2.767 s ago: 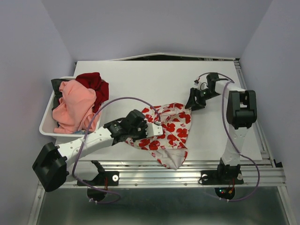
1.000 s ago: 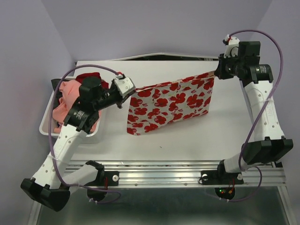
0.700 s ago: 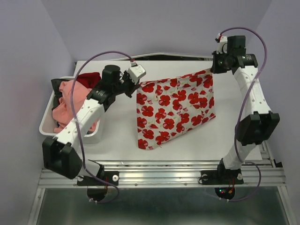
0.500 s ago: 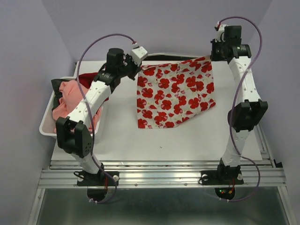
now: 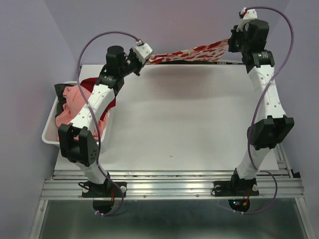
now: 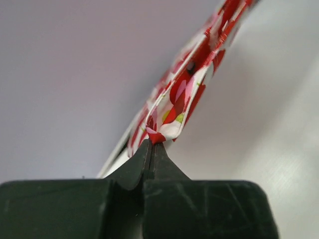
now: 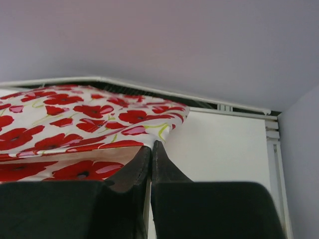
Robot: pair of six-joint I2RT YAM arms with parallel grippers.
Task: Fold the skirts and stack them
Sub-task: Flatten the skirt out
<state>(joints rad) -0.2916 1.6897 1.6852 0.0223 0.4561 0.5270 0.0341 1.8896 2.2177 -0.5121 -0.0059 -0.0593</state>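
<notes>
My left gripper [image 6: 151, 149] is pinched shut on one corner of the white red-flowered skirt [image 5: 192, 52], and my right gripper [image 7: 151, 148] is clamped on the opposite corner. The skirt hangs stretched between them, in the air above the far edge of the table [image 5: 189, 114]. The salmon-pink skirt [image 5: 79, 112] lies heaped in the bin [image 5: 47, 132] at the table's left edge.

A white surface [image 5: 189, 119] fills the middle of the overhead view, with one small dark speck [image 5: 171, 156] near its front edge. A white plastic bin [image 5: 49, 132] sits at the surface's left edge, tilted slightly outward. Aluminium rails [image 5: 174, 183] run along the front, and another rail [image 5: 284, 154] lines the right side. Pale lilac walls [image 5: 189, 25] enclose the back and both sides. A dark gap [image 7: 164, 94] runs behind the surface's far lip.
</notes>
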